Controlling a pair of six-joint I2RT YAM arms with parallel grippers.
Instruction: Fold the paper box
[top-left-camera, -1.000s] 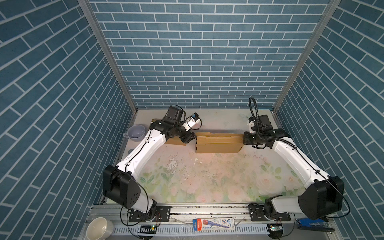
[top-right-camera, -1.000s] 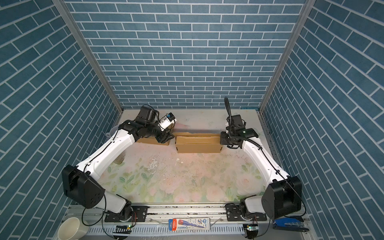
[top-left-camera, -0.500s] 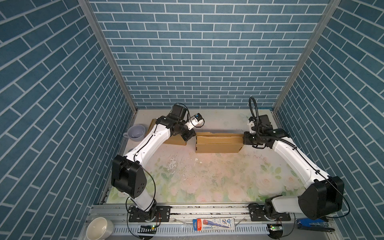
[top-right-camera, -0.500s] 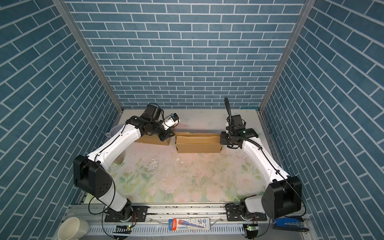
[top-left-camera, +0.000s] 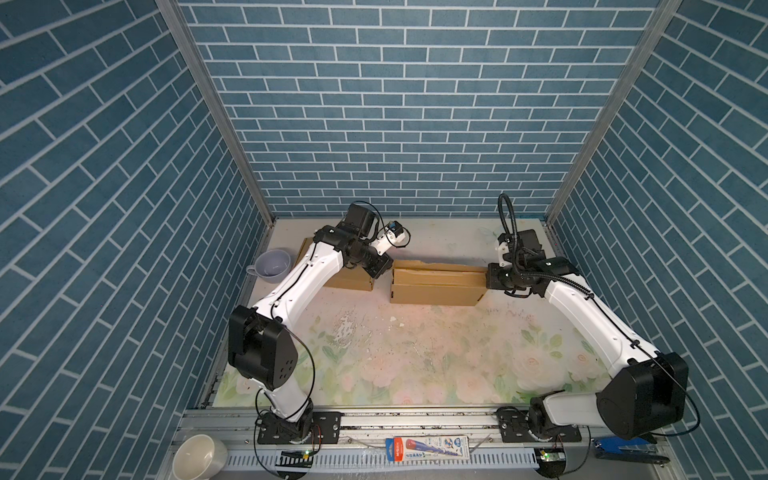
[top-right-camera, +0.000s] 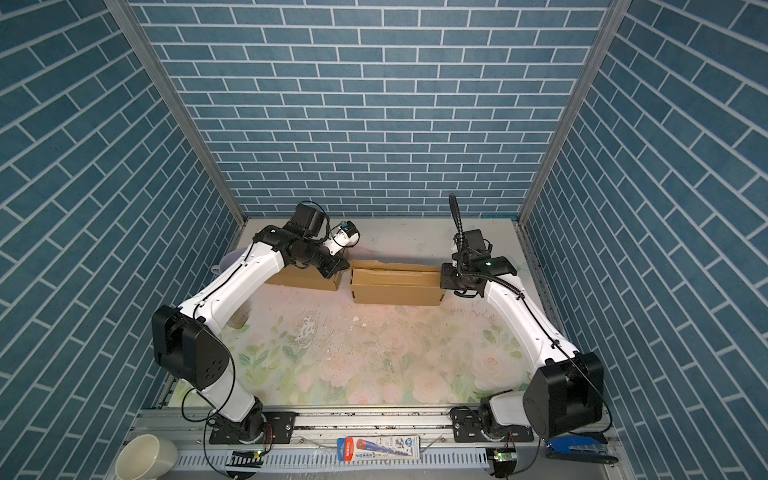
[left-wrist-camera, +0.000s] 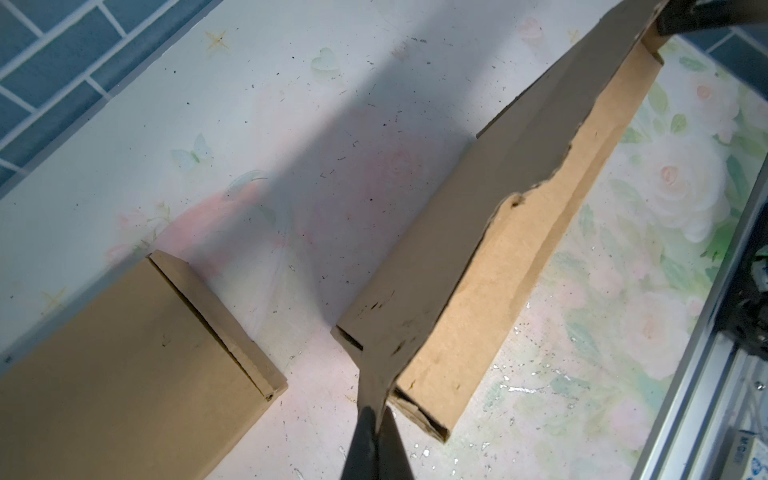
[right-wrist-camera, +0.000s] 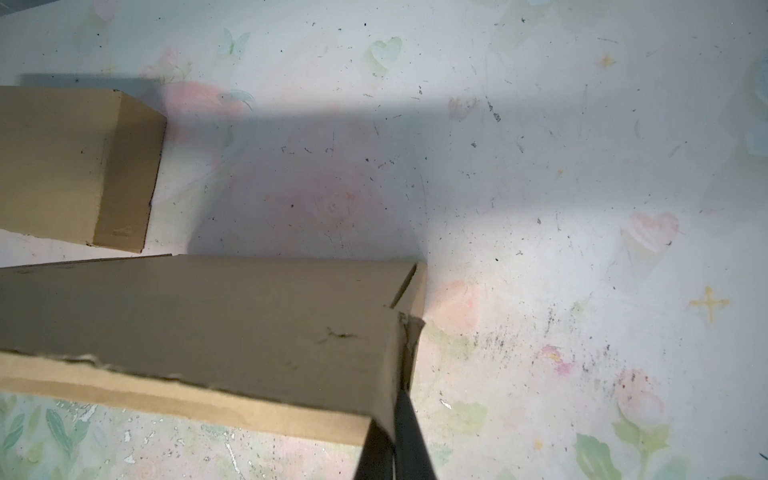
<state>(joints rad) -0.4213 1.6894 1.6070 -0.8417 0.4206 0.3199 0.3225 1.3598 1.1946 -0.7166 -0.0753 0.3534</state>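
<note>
The paper box (top-left-camera: 436, 286) (top-right-camera: 397, 286) is a long brown cardboard carton lying across the back middle of the table, its top flap torn along one edge. My left gripper (top-left-camera: 386, 268) (top-right-camera: 345, 268) is at the box's left end. In the left wrist view it (left-wrist-camera: 376, 415) is shut on a thin flap of the box (left-wrist-camera: 498, 249). My right gripper (top-left-camera: 489, 279) (top-right-camera: 442, 282) holds the opposite end. The right wrist view shows it (right-wrist-camera: 395, 415) shut on the end flap of the box (right-wrist-camera: 208, 324).
A second brown carton (top-left-camera: 349, 280) (left-wrist-camera: 124, 353) (right-wrist-camera: 75, 166) lies just left of the paper box, partly under my left arm. A lilac cup (top-left-camera: 272, 266) stands by the left wall. On the front rail sit a white cup (top-left-camera: 199, 457), a packaged item (top-left-camera: 428, 448) and a blue stapler (top-left-camera: 623, 457).
My left arm has swung in toward the box's left end and its jaws have closed on the flap there. The right arm has stayed put, and the box's left end has risen slightly.
</note>
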